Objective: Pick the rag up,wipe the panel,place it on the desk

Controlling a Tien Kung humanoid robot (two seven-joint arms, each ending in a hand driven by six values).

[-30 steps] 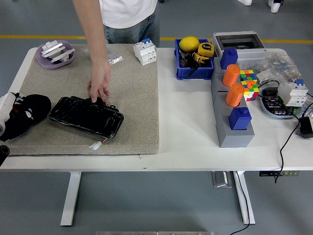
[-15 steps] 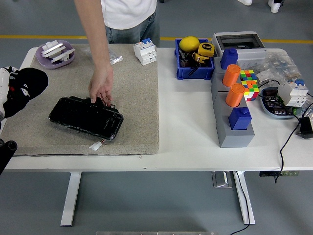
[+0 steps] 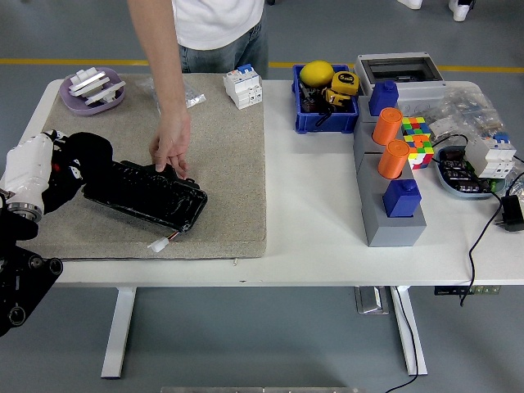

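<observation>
My left hand [image 3: 49, 168], clamped on the black rag [image 3: 86, 151], has risen over the panel's [image 3: 147, 195] left end; a person's hand [image 3: 170, 143] still steadies it.

The left hand [image 3: 37, 172] and the rag [image 3: 78, 155] it grips cover the left end of the panel [image 3: 147, 195]. The rag hides most of the fingers. The left arm is cut off at the left picture edge. The person [image 3: 192, 33] is cropped above the torso at the top edge.
</observation>
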